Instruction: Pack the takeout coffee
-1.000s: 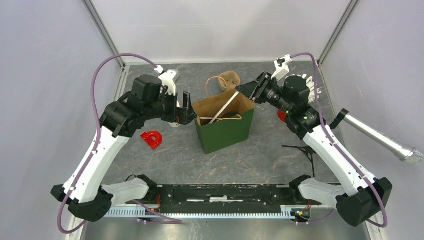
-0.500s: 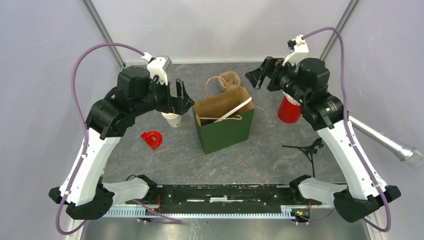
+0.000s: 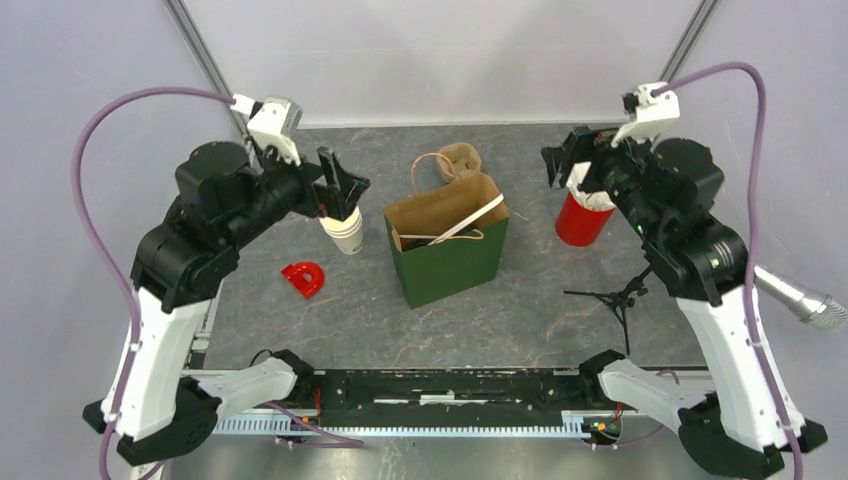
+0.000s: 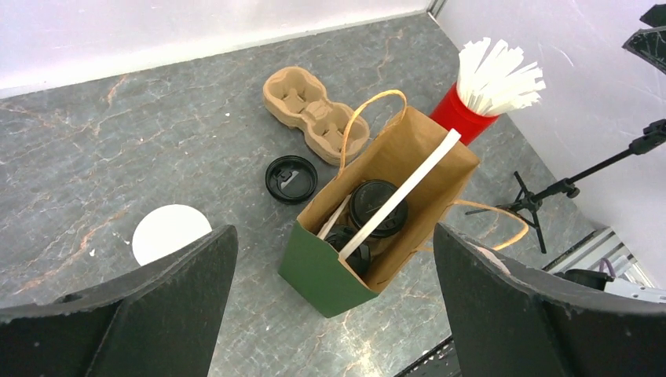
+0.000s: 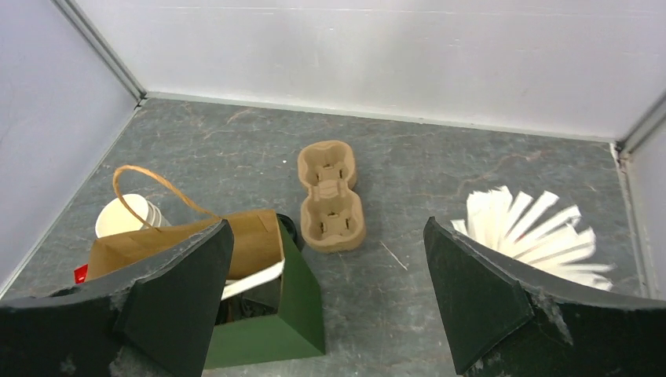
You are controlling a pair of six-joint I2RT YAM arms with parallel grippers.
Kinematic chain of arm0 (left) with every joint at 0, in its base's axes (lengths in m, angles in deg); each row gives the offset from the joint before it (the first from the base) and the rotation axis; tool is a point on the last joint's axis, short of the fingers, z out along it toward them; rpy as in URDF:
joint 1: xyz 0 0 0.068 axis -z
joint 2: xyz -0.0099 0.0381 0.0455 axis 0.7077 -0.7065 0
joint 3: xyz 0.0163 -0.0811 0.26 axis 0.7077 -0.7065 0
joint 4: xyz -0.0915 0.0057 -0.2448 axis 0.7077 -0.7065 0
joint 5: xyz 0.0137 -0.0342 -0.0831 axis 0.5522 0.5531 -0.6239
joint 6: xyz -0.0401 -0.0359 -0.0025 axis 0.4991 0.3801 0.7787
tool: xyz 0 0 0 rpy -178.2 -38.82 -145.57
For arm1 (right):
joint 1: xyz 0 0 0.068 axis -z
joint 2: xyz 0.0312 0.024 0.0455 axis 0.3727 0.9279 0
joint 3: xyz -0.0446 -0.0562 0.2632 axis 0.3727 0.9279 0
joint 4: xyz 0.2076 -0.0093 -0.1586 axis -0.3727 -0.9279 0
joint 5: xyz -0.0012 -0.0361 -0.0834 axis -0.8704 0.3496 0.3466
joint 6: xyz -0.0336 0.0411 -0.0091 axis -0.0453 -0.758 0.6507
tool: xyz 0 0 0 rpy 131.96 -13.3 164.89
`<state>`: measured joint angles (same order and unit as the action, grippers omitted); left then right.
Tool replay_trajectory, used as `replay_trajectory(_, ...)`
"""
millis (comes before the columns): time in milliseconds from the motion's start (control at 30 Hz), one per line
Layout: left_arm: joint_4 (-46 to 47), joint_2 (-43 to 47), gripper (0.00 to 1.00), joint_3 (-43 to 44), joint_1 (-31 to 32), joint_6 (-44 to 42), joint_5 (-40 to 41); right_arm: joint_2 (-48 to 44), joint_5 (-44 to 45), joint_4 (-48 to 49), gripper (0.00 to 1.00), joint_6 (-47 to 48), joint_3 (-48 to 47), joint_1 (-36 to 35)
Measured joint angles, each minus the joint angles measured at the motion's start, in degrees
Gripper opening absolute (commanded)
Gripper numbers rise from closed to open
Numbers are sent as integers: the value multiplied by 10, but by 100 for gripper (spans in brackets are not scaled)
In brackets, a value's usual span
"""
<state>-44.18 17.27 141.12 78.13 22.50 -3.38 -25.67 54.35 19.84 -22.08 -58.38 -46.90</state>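
The green paper bag (image 3: pixel 452 268) stands open mid-table. Inside it, the left wrist view shows the round black lid of the takeout coffee (image 4: pixel 378 206), a second dark lid (image 4: pixel 351 245) beside it, and a white straw (image 4: pixel 404 194) leaning across the bag's mouth. The cup's sides are hidden by the bag. My left gripper (image 3: pixel 343 188) hangs open high to the left of the bag, empty (image 4: pixel 334 236). Up and to the right, over the red straw cup, my right gripper (image 3: pixel 562 165) is open and empty as well (image 5: pixel 326 228).
A stack of plain white cups (image 3: pixel 345 232) stands left of the bag, and a red cup of white straws (image 3: pixel 579 218) to its right. Behind the bag lie a cardboard cup carrier (image 3: pixel 457 159) and a loose black lid (image 4: pixel 290 178). A small red piece (image 3: pixel 303 278), a tripod (image 3: pixel 620 296) and a microphone (image 3: pixel 800 300) lie nearby.
Both arms have risen and drawn back from the bag, left to the left and right to the right. The right gripper opened; the straw stays leaning in the bag.
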Motion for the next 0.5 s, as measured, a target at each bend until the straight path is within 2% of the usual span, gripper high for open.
replay_trajectory(267, 31, 110, 100, -113, 0, 0, -1, -90, 43, -19, 98, -10, 70, 0)
replay_trajectory(500, 39, 148, 100, -159, 0, 0, 0, -95, 52, -32, 98, -13, 83, 0)
